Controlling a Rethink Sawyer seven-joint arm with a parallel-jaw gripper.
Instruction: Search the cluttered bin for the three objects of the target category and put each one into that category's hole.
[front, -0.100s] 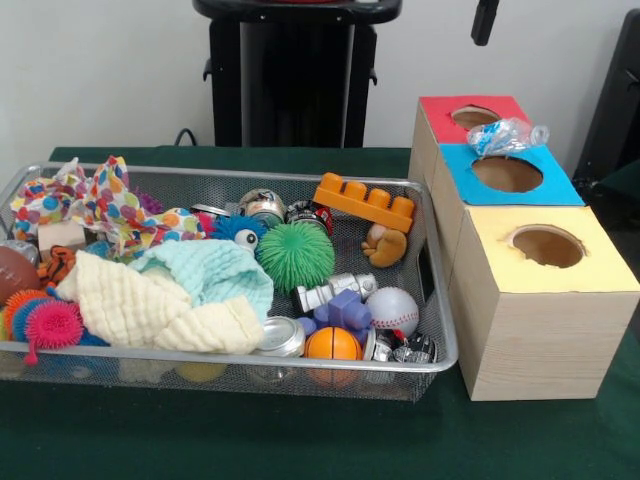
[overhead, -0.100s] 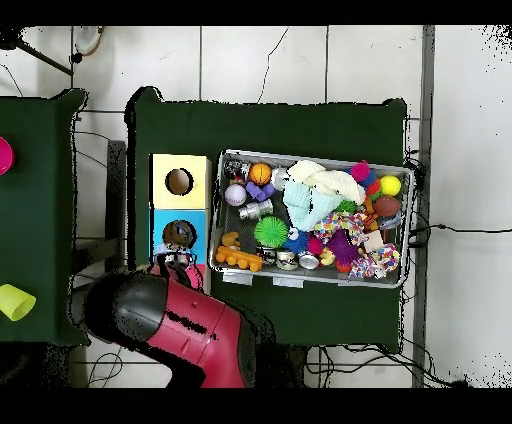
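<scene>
Three wooden boxes stand in a row beside the bin, with a red top (front, -0.100s: 440, 112), a blue top (front, -0.100s: 560, 187) and a yellow top (front, -0.100s: 500, 268), each with a round hole. A crumpled clear plastic bottle (front, -0.100s: 508, 135) lies across the seam of the red and blue tops, at the far rim of the blue hole. My gripper (front, -0.100s: 485, 20) shows only as a dark tip at the top edge, high above the red box. In the overhead view the red arm (overhead, -0.100s: 170, 315) reaches over the red box and hides most of it.
The wire mesh bin (front, -0.100s: 440, 300) holds a green spiky ball (front, -0.100s: 296, 255), an orange toy brick (front, -0.100s: 365, 201), a baseball (front, -0.100s: 393, 310), an orange ball (front, -0.100s: 332, 344), metal cans (front, -0.100s: 280, 337), a yellow cloth (front, -0.100s: 150, 310), a mint cloth (front, -0.100s: 215, 270) and a dotted cloth (front, -0.100s: 110, 205).
</scene>
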